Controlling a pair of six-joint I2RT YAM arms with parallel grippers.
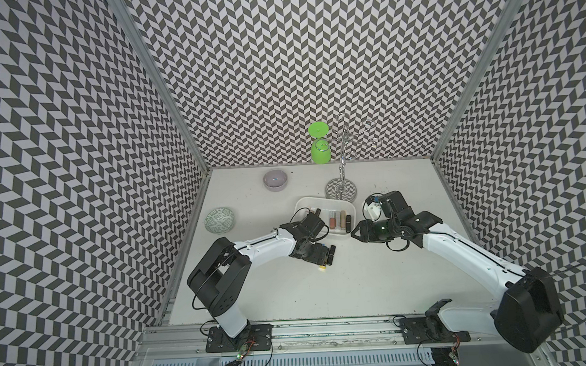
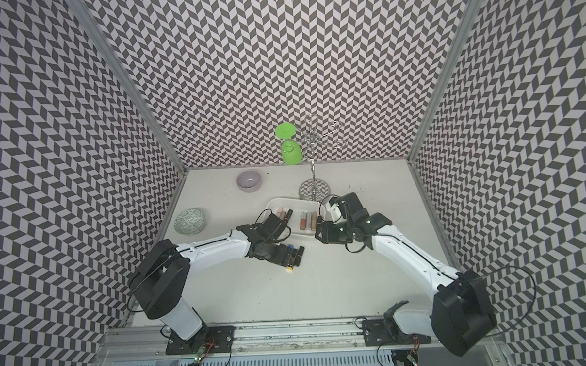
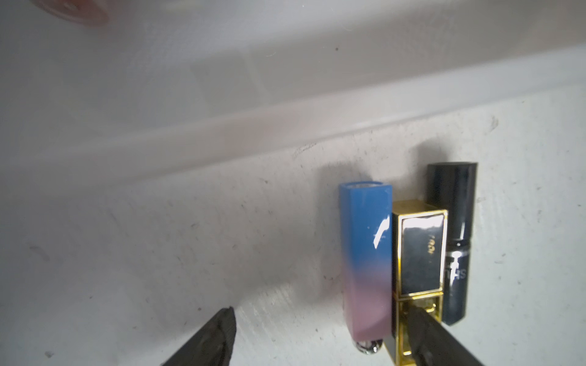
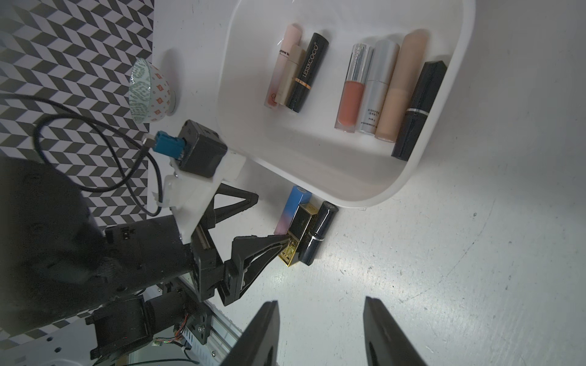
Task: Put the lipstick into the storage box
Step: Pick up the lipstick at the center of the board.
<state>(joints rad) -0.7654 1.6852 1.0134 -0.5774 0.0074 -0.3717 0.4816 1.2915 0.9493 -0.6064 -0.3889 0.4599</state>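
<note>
Left hand point(image 3: 320, 312) wide-spread, empty, fingertip point(image 3: 425, 329) over gold lipstick point(image 3: 418, 253), only in wrist views; right hand point(image 4: 320, 304) ajar, empty

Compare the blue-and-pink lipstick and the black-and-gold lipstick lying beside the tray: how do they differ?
The blue-and-pink lipstick fades from blue to pink; the black-and-gold lipstick is black with gold edging. The blue-and-pink lipstick lies between the open jaws of the left gripper, while one jaw tip overlaps the black-and-gold lipstick's gold end. Both are square-sided and lie side by side on the table, outside the storage box.
</note>
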